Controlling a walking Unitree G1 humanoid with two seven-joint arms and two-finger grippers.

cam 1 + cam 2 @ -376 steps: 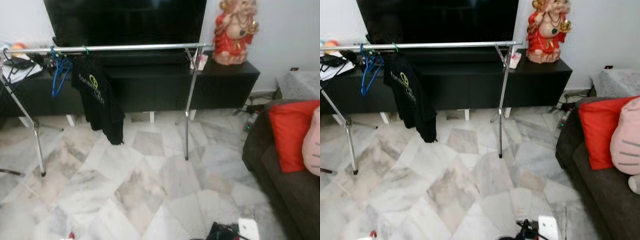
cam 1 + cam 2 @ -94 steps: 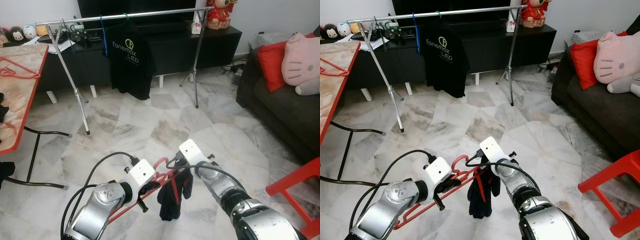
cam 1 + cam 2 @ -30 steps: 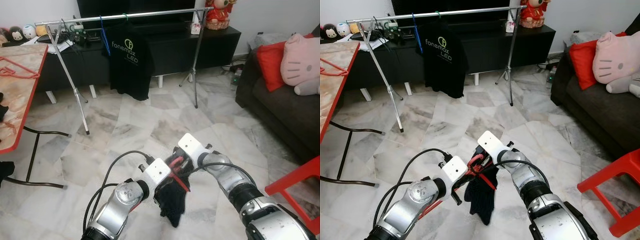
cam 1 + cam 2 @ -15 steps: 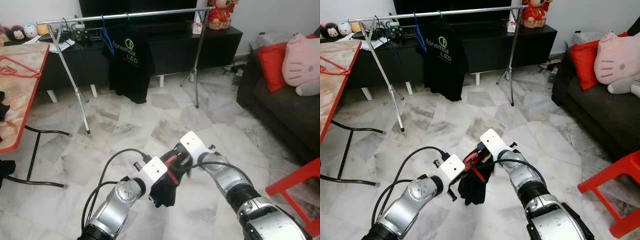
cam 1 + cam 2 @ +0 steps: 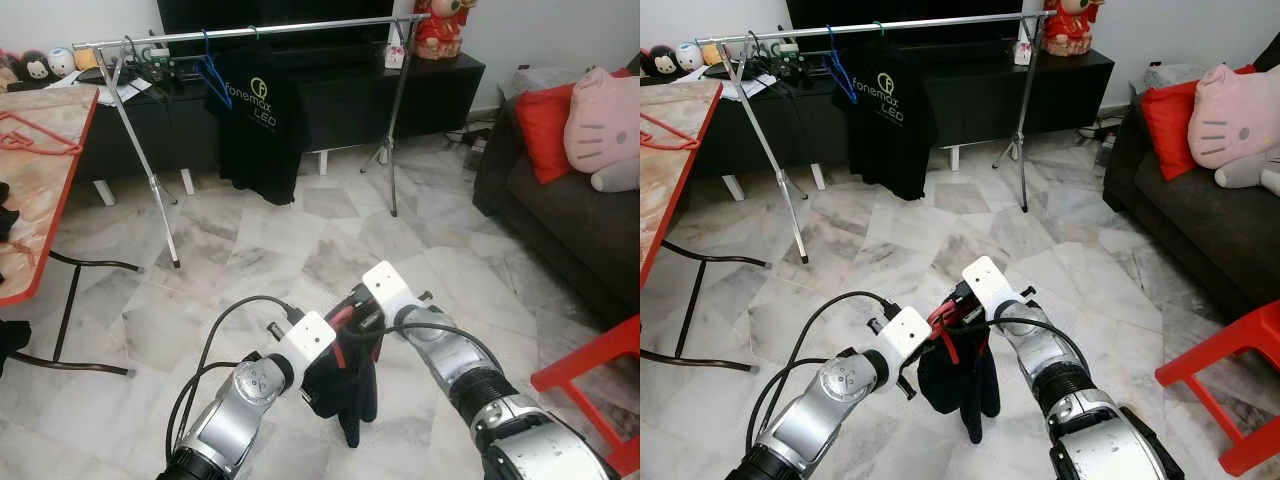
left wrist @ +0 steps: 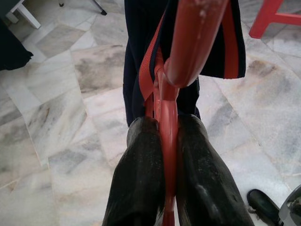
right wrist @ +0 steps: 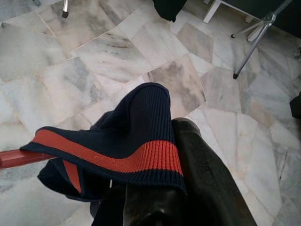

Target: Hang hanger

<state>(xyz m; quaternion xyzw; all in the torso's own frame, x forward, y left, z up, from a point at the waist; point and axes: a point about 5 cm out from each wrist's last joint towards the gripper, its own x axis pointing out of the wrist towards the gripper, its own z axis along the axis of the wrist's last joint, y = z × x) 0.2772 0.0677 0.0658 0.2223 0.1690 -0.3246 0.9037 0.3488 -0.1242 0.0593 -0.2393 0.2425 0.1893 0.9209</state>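
Red plastic sits clamped between my left gripper's [image 6: 162, 155] two black fingers: the hanger [image 6: 188, 42], low over the marble floor [image 5: 250, 250]. My right gripper [image 7: 160, 188] pinches the navy garment's [image 5: 960, 385] red-striped cuff, draped over that hanger. Well beyond stands the clothes rail [image 5: 290, 28] with a black T-shirt [image 5: 255, 120].

A dark grey fabric sofa [image 5: 560, 215] at right holds a red cushion [image 5: 545, 120] and pink cat-face plush pillow [image 5: 603, 118]. A red-edged marble-top table [image 5: 40, 170] sits at left; pale marble floor tiles [image 5: 300, 250] fill the centre.
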